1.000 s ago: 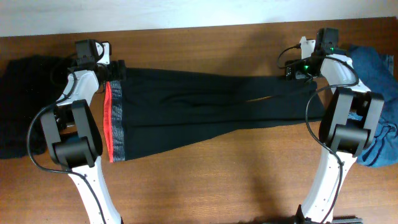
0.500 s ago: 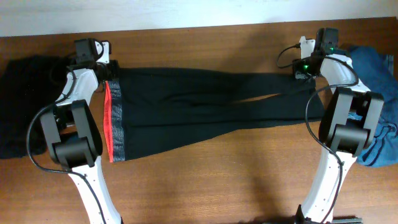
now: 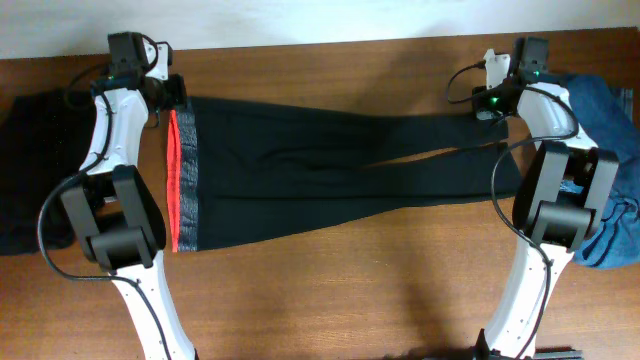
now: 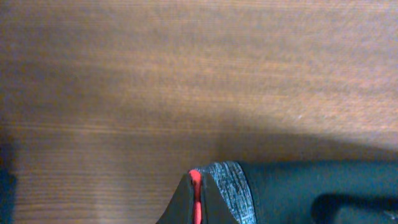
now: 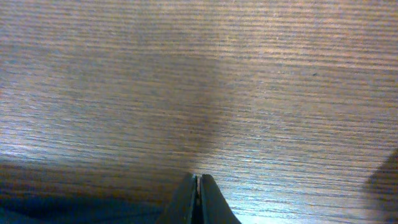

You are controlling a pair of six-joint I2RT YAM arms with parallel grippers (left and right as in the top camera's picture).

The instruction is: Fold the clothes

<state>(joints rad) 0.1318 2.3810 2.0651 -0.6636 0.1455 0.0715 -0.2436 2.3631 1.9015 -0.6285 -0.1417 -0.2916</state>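
Note:
The clothes [image 3: 330,175], long black trousers, lie spread across the brown table, waistband to the left and leg ends to the right. The grey waistband [image 3: 188,180] has a red stripe [image 3: 173,190] along its edge. My left gripper [image 3: 168,93] is at the waistband's far corner. In the left wrist view that gripper [image 4: 196,190] is shut on the red stripe, with the grey band [image 4: 231,186] beside it. My right gripper [image 3: 483,108] is at the far corner of the leg ends. In the right wrist view it [image 5: 198,186] is pressed shut, with dark fabric [image 5: 56,211] running in from the lower left.
A blue denim garment [image 3: 612,150] is heaped at the right edge, partly under the right arm [image 3: 560,190]. A dark heap of cloth [image 3: 30,170] lies at the far left. The table's far edge [image 3: 320,45] runs just behind both grippers.
Both grippers have gone from open to shut. The left one moved back and left with the waistband corner. The far leg end has drawn up toward the right gripper.

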